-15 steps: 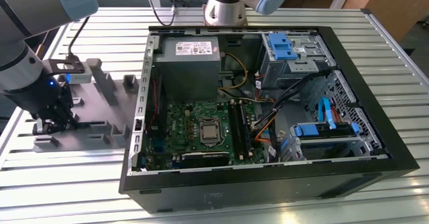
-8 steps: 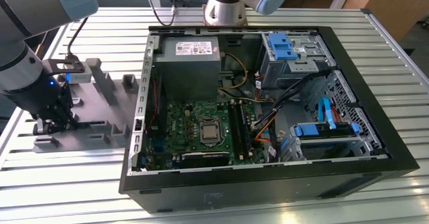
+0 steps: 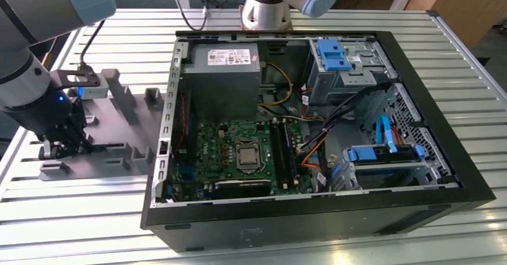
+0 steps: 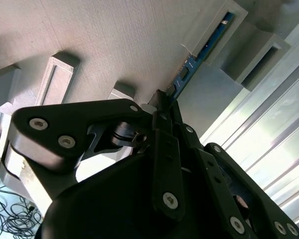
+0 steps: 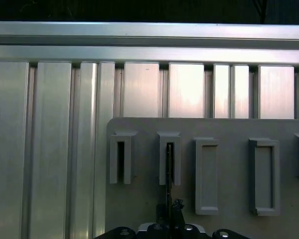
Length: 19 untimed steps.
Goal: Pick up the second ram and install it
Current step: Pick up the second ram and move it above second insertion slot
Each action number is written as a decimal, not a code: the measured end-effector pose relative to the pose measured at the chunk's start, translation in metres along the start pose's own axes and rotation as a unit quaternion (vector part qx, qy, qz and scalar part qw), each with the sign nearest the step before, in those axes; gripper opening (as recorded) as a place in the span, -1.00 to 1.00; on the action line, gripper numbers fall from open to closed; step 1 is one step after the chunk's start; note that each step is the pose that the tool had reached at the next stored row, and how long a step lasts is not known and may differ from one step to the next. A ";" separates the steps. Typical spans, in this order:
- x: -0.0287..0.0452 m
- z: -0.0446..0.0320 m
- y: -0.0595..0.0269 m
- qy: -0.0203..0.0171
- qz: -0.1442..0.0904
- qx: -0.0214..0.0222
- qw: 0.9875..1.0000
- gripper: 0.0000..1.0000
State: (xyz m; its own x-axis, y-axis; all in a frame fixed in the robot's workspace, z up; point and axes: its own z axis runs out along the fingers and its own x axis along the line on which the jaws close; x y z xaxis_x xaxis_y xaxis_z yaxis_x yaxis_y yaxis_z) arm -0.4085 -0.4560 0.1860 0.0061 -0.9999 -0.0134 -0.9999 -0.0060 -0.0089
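The second ram [image 4: 205, 48] stands on edge in a slotted post of the grey holder [image 4: 114, 45], running straight out from the gripper [image 4: 164, 102]; its near end sits between the fingertips, which are pinched closed on it; in the exterior view the open computer case [image 3: 317, 217] lies well apart from the gripper, off to its side on the slatted table [image 3: 79, 217], the holder lying between them.
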 end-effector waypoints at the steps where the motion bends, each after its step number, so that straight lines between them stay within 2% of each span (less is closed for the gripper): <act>1: 0.0000 0.0000 0.0000 0.000 0.000 0.000 1.000 -0.72; 10: -0.0001 -0.0063 0.0000 0.000 0.000 0.000 1.000 -0.72; 19: -0.0003 -0.0196 -0.0002 0.000 0.000 0.000 1.000 -0.72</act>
State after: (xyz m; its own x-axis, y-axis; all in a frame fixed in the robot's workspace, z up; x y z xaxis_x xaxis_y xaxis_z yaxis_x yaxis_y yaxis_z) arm -0.4085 -0.4560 0.2055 0.0060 -0.9999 -0.0134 -0.9999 -0.0059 -0.0089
